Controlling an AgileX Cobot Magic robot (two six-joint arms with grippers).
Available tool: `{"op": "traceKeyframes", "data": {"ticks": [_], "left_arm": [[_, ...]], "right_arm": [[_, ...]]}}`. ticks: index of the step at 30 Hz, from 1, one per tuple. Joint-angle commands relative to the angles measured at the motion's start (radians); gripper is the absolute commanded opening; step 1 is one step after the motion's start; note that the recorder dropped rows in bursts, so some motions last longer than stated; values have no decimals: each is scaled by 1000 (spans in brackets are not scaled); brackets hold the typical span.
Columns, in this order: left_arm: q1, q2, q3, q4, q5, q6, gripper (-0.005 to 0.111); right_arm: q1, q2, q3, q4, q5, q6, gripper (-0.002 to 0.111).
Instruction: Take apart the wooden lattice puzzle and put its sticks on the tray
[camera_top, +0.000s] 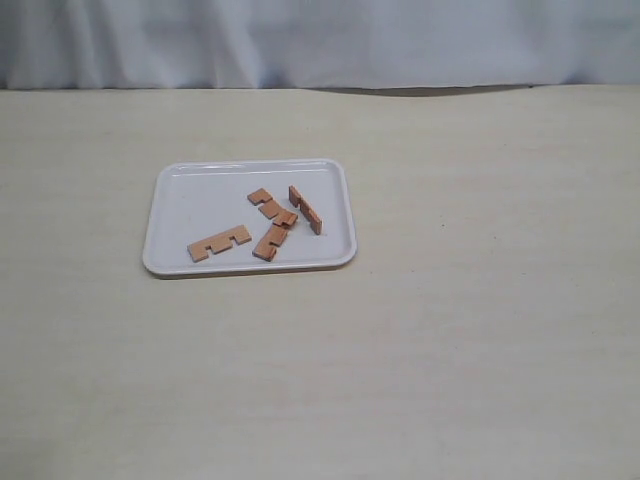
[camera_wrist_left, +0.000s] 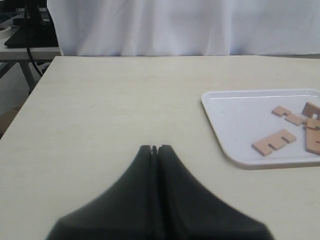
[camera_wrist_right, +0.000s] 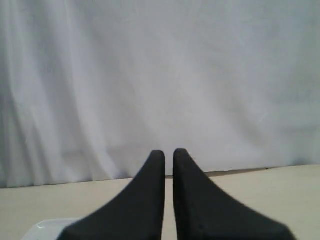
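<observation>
Task looks done: 4 sticks (camera_top: 219, 243) lie loose in tray (camera_top: 190, 200), ahead-right of left pincer (camera_wrist_left: 154, 148), which is pressed together & empty; right pincer (camera_wrist_right: 169, 152) almost together, empty too.

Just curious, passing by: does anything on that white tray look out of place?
Only mildly: the sticks lie scattered on the tray, two overlapping near its middle and one seemingly standing on edge. Nothing looks spilled or broken.
</observation>
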Motion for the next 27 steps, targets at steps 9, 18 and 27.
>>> {"op": "traceKeyframes", "data": {"ticks": [9, 18, 27], "left_arm": [[-7, -3, 3, 0, -7, 2, 0], [-7, -3, 3, 0, -7, 2, 0], [-7, -3, 3, 0, -7, 2, 0]], "right_arm": [[0, -4, 271, 19, -137, -6, 6], [0, -4, 271, -22, -5, 136, 6], [0, -4, 271, -61, 78, 13, 6]]}}
